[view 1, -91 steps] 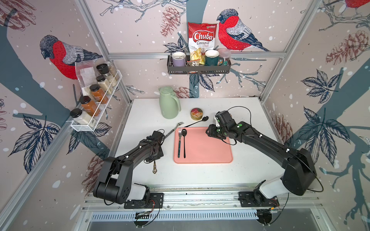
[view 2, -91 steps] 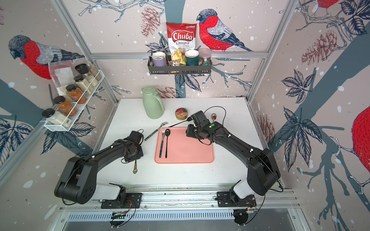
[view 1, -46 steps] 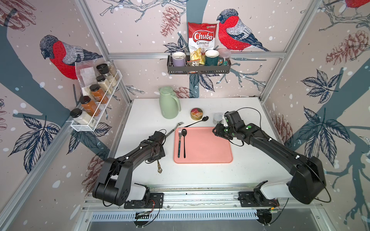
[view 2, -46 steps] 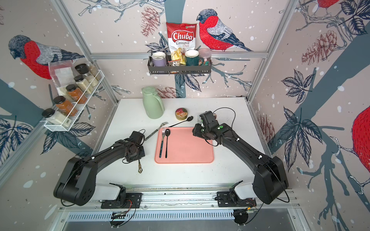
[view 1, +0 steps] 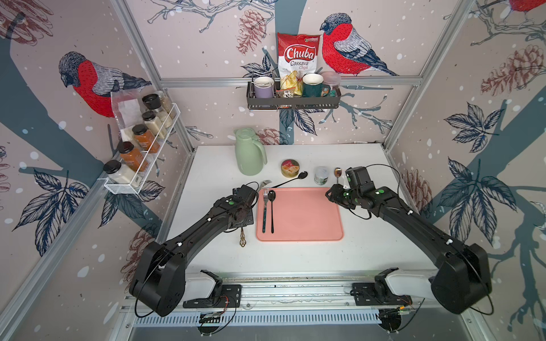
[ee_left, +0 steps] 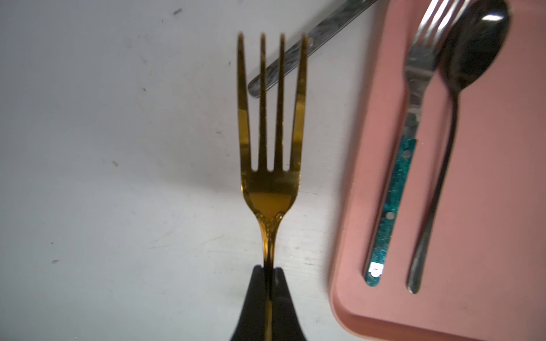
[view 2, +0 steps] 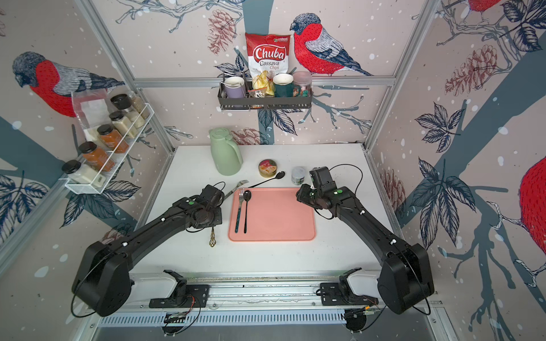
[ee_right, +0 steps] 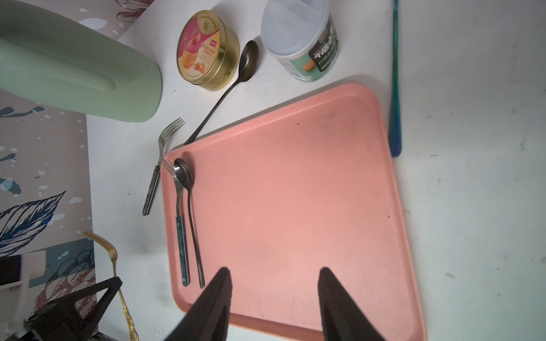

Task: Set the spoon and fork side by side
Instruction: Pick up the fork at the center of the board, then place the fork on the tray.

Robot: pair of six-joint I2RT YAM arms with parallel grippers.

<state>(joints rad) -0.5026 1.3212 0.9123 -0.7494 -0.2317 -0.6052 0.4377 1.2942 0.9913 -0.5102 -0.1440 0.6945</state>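
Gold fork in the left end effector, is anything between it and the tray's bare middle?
Yes: a teal fork and a spoon lie along the edge of the tray nearest the gold fork, across that path. The table strip up to the tray is bare.

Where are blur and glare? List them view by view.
Left wrist view: the gold fork is sharp near the left hand, its tine tips soft; the spoon on the pink tray shows a white glint and blurs. Right wrist view: the right hand is dark and soft, the candy tin crisp. In both top views: even light, no glare on that tray.
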